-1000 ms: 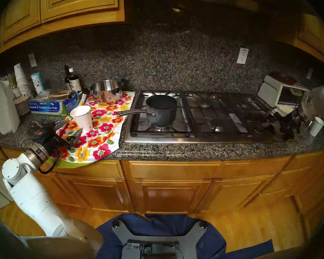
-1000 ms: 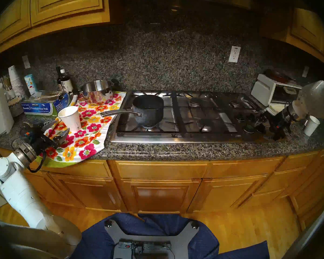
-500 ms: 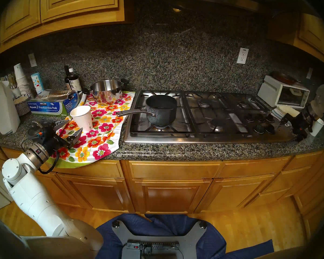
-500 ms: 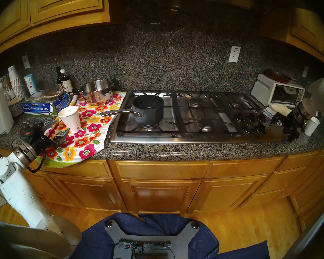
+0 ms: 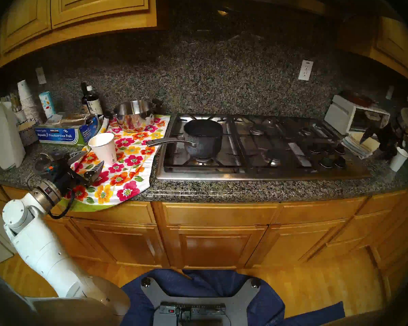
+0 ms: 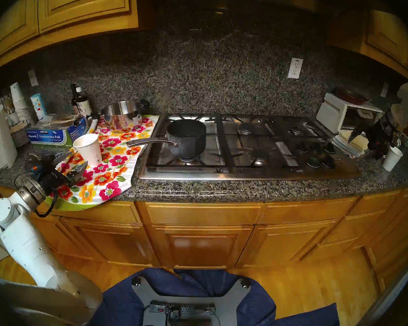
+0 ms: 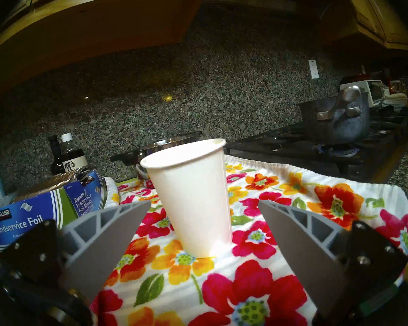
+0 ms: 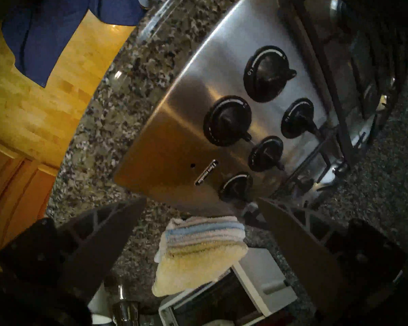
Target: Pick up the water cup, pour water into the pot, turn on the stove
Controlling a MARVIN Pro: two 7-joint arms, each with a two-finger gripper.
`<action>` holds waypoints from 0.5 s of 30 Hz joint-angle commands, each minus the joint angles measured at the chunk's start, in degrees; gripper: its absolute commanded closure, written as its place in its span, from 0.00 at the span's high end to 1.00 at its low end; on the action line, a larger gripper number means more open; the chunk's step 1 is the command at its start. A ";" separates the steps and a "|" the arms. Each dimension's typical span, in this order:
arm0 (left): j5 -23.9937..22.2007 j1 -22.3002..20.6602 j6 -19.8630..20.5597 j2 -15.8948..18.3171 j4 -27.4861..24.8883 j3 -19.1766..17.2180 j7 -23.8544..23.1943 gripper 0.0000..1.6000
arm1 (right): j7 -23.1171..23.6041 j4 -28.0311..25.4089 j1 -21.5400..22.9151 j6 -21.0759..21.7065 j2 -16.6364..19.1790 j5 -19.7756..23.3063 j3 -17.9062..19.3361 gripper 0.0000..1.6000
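Both grippers gaped empty: left gripper (image 7: pixel 204 204) level before the water cup (image 7: pixel 191 198), right gripper (image 8: pixel 200 203) angled above the cloths beside the stove (image 8: pixel 174 135), whose knobs (image 8: pixel 266 153) only its wrist view showed clearly.

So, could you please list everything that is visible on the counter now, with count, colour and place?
water cup: 1, white, on floral towel
floral towel: 1, multicolour, left of stove
pot: 1, dark speckled, front-left burner
stove: 1, steel, centre
knobs: 5, black, stove's right end
steel pot: 1, shiny, towel's back
foil box: 1, blue, left
bottles: 2, dark, back left
cup stack: 1, white, far left
small cup: 1, white, far right
toaster oven: 1, white, right
folded cloths: stack, striped and yellow
left gripper: open, before water cup
right gripper: open, above cloths
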 commanded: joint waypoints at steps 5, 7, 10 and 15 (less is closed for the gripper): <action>-0.78 -1.17 -0.04 0.58 -1.04 0.09 0.11 1.00 | 2.37 1.76 7.55 0.02 -2.28 6.94 1.03 1.00; -0.75 -1.16 -0.04 0.58 -1.02 0.10 0.11 1.00 | 3.09 1.26 8.44 0.02 -2.21 8.80 1.55 1.00; -0.70 -1.14 -0.05 0.59 -1.00 0.11 0.11 1.00 | 4.67 0.54 9.92 0.02 -1.73 12.52 2.56 1.00; -0.71 -1.14 -0.05 0.59 -1.01 0.11 0.11 1.00 | 6.92 -0.81 11.68 0.02 -0.81 16.89 3.51 1.00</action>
